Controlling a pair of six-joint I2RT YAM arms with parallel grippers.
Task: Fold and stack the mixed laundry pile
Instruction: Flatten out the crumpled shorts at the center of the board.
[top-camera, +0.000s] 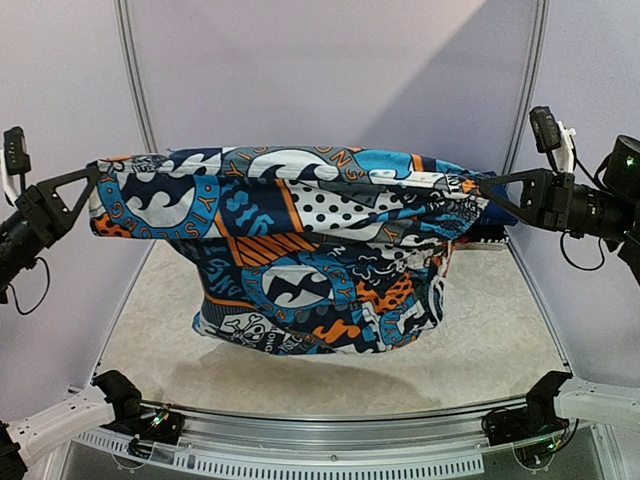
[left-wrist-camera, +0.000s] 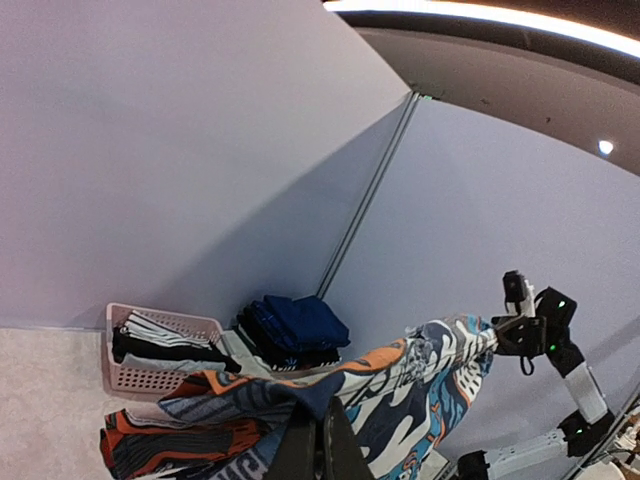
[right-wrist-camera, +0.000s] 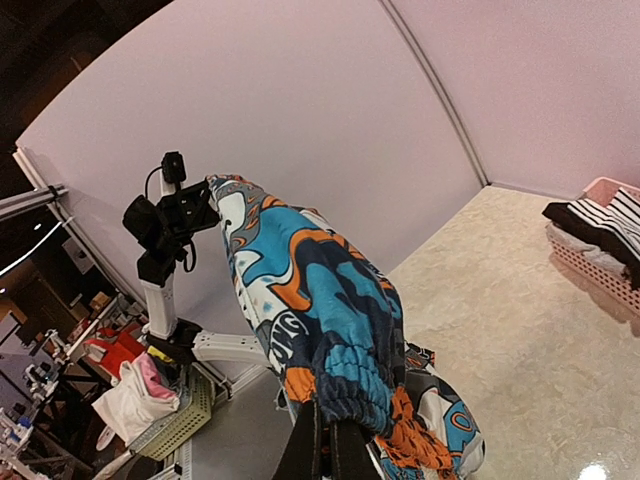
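At the far left of the overhead view, clamps the left gripper (top-camera: 95, 183) shut on the left end of the patterned garment (top-camera: 300, 250), pinching the cloth between closed fingers. From the left wrist, shows the same grip: left gripper (left-wrist-camera: 320, 445) closed at the bottom edge, with the orange, blue, black and white patterned garment (left-wrist-camera: 400, 380) bunched right at its tips.

Holds the garment stretched sideways in the air between both arms, upper edge nearly level, middle sagging in a broad belly toward the pale counter (top-camera: 500, 335). Cannot tell about contact below: lowest fold either touching the counter or hanging just above it.

At the right end, grips the gathered edge with the right gripper (top-camera: 482, 186), likewise closed on the cloth. From the right wrist, shows the right gripper (right-wrist-camera: 325, 440) shut at the bottom of the view, with the ruched blue edge of the patterned garment (right-wrist-camera: 310, 290) wadded over its fingers.

Beyond the held piece, on the counter near the back wall, in the left wrist view: a pink slatted basket (left-wrist-camera: 140, 378) with black-and-white striped pieces (left-wrist-camera: 165, 332) lying in it. Just beside it on the right, a folded navy stack (left-wrist-camera: 295, 325), well apart from the held garment.
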